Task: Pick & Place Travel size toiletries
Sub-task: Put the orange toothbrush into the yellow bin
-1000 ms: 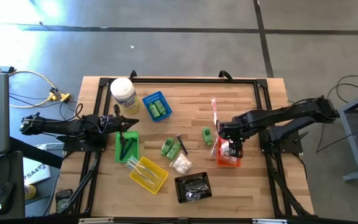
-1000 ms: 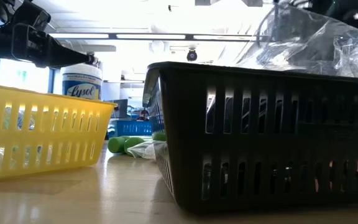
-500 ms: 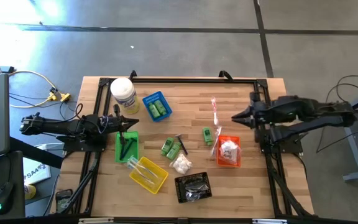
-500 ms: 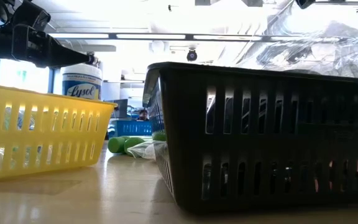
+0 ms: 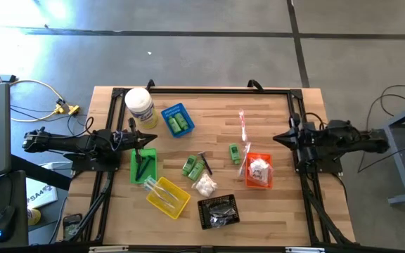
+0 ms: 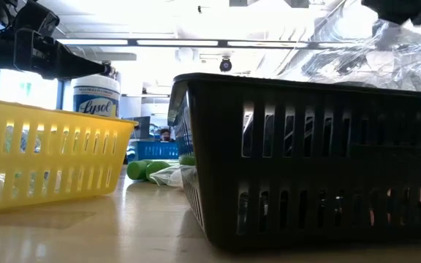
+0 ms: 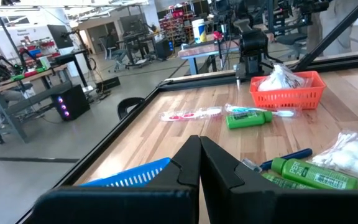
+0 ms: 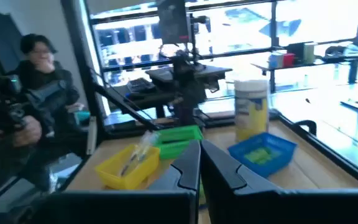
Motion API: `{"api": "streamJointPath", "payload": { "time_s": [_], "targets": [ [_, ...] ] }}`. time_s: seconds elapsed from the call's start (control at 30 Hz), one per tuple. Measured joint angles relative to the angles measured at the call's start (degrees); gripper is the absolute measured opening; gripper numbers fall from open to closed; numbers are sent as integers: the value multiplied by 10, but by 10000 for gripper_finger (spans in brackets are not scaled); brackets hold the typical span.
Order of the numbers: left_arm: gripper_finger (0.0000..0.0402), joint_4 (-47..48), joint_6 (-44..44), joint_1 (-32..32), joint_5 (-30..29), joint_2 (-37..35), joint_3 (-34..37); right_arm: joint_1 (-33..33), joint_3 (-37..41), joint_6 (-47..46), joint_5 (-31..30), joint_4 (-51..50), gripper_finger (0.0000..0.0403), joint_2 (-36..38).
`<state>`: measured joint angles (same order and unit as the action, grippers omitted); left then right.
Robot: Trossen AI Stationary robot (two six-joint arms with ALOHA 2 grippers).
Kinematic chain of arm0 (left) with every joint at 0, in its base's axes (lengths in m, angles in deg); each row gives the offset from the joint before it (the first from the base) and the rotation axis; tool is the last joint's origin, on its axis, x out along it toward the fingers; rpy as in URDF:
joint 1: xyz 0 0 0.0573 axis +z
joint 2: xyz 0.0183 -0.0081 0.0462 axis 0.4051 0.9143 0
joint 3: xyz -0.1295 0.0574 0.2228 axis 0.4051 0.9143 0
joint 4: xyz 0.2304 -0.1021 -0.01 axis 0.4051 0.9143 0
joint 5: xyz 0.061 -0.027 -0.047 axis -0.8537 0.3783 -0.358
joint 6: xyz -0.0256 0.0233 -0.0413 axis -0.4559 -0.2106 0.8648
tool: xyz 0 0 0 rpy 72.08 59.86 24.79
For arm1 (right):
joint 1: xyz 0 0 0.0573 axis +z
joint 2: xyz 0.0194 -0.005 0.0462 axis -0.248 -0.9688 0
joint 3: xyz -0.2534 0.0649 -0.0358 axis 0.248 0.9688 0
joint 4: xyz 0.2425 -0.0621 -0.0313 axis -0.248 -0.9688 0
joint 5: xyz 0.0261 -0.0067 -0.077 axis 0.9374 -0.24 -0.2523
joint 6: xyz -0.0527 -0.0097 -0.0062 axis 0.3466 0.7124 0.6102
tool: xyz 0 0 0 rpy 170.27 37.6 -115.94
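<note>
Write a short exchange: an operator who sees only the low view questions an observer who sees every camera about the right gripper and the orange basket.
Operator: Where is the right gripper?
Observer: The right gripper is shut over the table's right side, clear of the baskets, holding nothing.
Operator: What is in the orange basket?
Observer: The orange basket holds a white packet.

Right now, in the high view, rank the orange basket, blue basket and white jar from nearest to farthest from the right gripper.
1. Orange basket, just left of the shut right gripper, toward the front.
2. Blue basket, across the table's middle.
3. White jar, at the far left corner.
</note>
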<state>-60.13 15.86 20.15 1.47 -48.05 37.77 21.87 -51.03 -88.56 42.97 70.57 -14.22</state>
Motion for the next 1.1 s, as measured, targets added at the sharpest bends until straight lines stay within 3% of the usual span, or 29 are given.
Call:
{"api": "streamJointPath", "payload": {
  "time_s": [0.17,0.3,0.43,1.1],
  "targets": [
    [0,-1,2,0,2,0,0,0,48,-5,-10,10,3,62],
    [0,-5,3,0,2,0,0,0,61,-5,-7,9,3,60],
    [0,-6,3,0,2,0,0,0,92,-4,-41,27,4,53],
    [0,-9,31,0,1,0,0,0,162,14,-39,60,4,58]
  ]
}}
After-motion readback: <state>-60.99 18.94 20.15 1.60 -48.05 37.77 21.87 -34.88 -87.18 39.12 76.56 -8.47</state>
